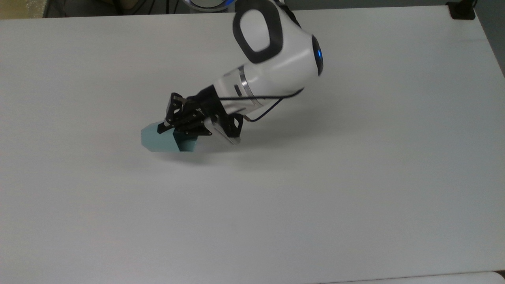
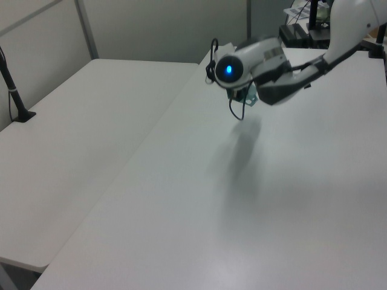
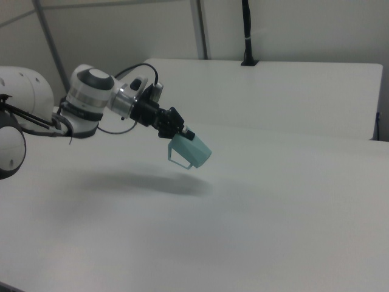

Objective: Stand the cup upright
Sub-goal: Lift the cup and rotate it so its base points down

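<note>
I find no writing, brand, number or sign that I can read on anything around me; my own arm's white and black shells bear none that I can make out, and the white desk (image 1: 355,197) carries no label or mark with words

Looks like a lab or office workspace: bare white tables (image 2: 91,145) pushed together, plain partition walls (image 3: 292,27), black clamped pole (image 2: 12,84), equipment clutter (image 2: 302,24) behind.
</note>
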